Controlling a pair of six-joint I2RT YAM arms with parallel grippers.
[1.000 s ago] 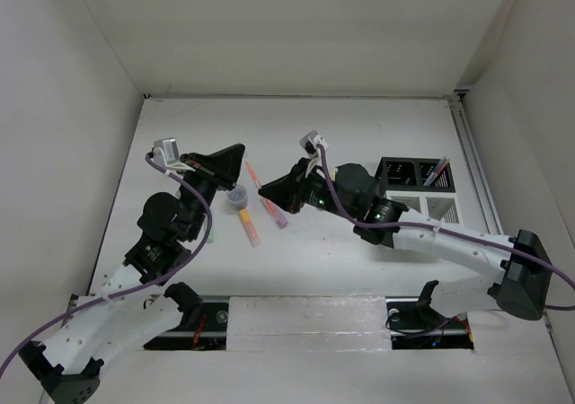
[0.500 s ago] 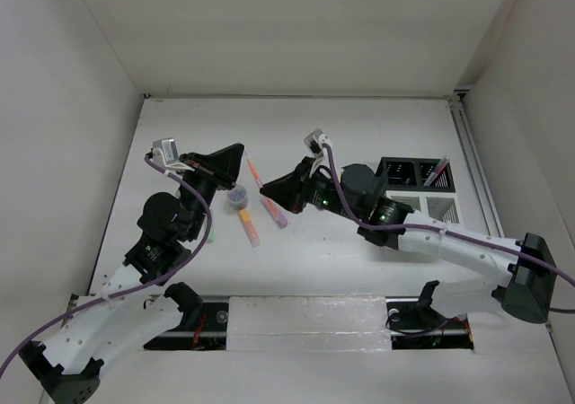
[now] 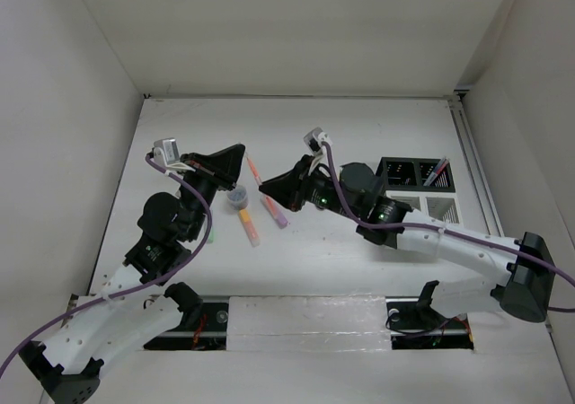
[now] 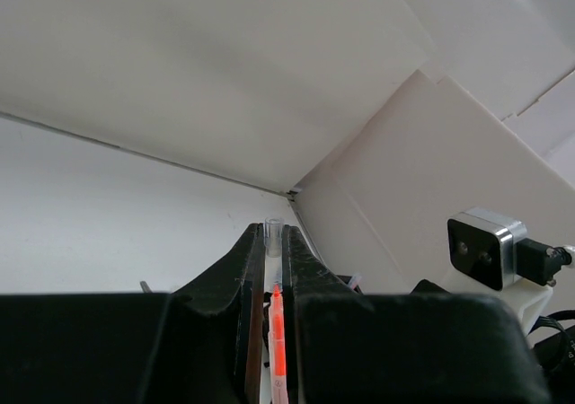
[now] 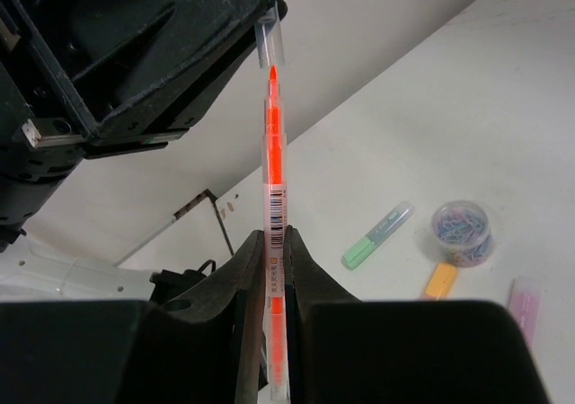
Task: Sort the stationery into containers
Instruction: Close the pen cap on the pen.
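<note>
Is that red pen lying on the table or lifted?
Lifted: right claw pinches the red pen midair, left claw its clear cap.

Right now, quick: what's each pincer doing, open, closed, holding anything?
Left pincer: closed on the clear cap, now off the red pen.
Right pincer: closed on the same red pen, on its barrel.

Your left gripper (image 3: pixel 240 159) and right gripper (image 3: pixel 264 185), clamped on the pen's cap and the pen itself, bar the way left of centre. Just below them lie the tub (image 3: pixel 237 197), orange marker (image 3: pixel 250 227) and purple marker (image 3: pixel 274 211). The organizer (image 3: pixel 416 188) stands at right, just above the right arm (image 3: pixel 449 242). The table (image 3: pixel 359 130) lies open to you along the frame's upper strip.
</note>
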